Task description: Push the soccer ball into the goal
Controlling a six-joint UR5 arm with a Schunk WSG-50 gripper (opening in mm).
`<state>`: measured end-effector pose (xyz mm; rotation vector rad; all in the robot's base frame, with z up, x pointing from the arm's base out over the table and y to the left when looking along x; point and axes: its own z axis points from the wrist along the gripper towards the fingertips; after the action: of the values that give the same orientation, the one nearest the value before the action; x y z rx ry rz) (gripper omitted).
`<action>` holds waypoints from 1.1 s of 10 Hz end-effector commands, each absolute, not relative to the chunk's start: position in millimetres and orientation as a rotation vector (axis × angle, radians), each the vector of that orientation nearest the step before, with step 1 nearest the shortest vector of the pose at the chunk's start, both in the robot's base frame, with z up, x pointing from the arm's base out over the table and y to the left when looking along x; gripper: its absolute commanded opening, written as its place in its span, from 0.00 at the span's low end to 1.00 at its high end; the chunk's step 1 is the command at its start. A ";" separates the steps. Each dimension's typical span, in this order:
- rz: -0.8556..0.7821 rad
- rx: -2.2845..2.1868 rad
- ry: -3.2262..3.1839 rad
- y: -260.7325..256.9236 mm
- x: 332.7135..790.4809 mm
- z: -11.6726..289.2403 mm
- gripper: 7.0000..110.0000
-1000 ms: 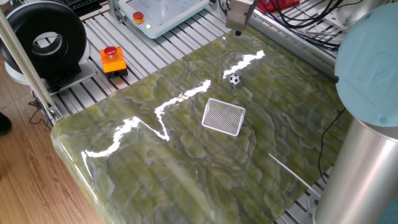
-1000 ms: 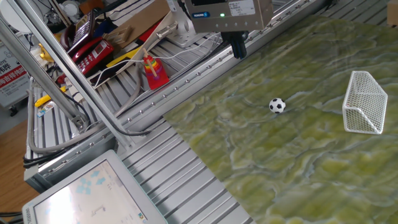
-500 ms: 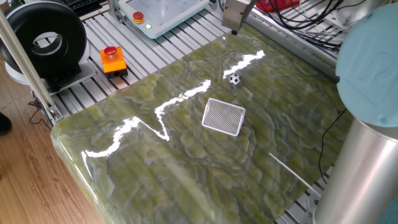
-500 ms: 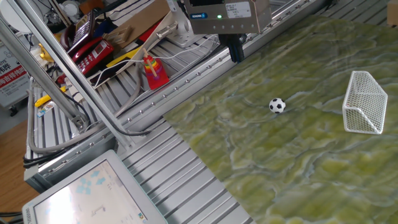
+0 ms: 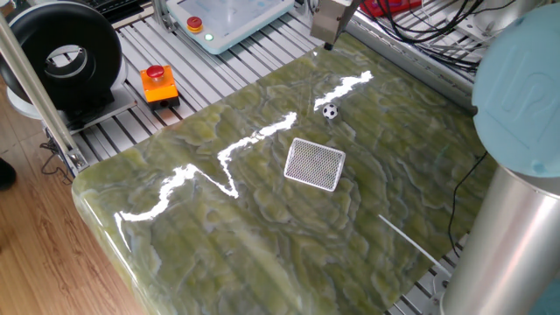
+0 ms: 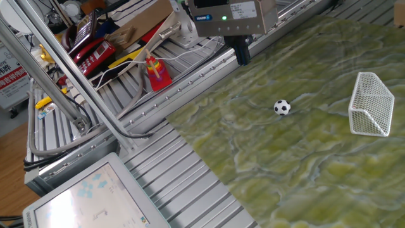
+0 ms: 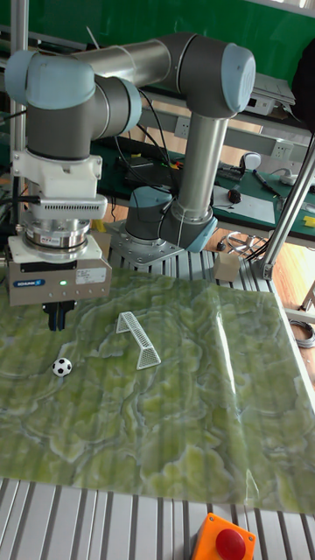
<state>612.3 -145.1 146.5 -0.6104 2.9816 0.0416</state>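
The soccer ball [image 5: 329,111] [image 6: 282,107] [image 7: 61,367] is a tiny black-and-white ball resting on the green marbled table top. The goal [image 5: 315,164] [image 6: 370,104] [image 7: 140,337], a small white frame with fine mesh, stands a short way from the ball, its open mouth facing it. My gripper [image 6: 242,58] [image 5: 328,42] [image 7: 58,320] hangs above the table's edge, on the side of the ball away from the goal, clear of the ball. Its dark fingers are together with nothing between them.
An orange box with a red button [image 5: 159,83] [image 7: 223,538] sits on the slatted metal beside the table top. A red bottle [image 6: 158,73], cables and a teach pendant [image 6: 88,196] lie off the edge behind the gripper. The arm's base [image 7: 162,219] stands behind the goal.
My gripper has shifted very slightly near the table's edge. The ball and the goal have not moved.
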 end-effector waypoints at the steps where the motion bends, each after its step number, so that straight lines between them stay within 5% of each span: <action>1: 0.061 -0.638 2.968 -142.3 647.5 122.9 0.00; 6: -0.073 -0.879 3.046 -183.0 666.5 36.1 0.00; 11: 0.121 -0.607 3.068 -195.4 646.9 8.5 0.00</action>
<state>653.5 -187.4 20.6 -0.7345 3.0602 0.0411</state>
